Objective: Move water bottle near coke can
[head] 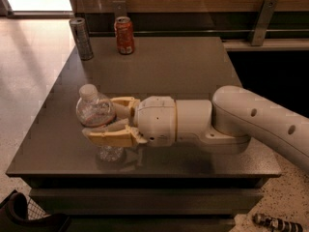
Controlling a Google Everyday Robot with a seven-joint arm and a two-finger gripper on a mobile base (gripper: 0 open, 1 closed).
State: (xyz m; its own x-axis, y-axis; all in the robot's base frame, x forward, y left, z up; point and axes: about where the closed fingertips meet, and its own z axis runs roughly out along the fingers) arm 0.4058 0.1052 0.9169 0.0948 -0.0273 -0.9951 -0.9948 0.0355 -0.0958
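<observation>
The water bottle [95,111] is clear ribbed plastic with a white cap. It stands upright near the front left of the dark table [193,66]. My gripper [107,120] reaches in from the right, and its tan fingers [112,138] are closed around the bottle's middle, one in front and one behind. The coke can [124,35], red-orange with a silver top, stands at the table's far edge, well beyond the bottle.
A taller, slim silver-grey can [81,38] stands at the far left corner, left of the coke can. A wall and metal brackets [261,14] run behind the table. Light floor lies to the left. A dark basket [21,216] sits at the bottom left.
</observation>
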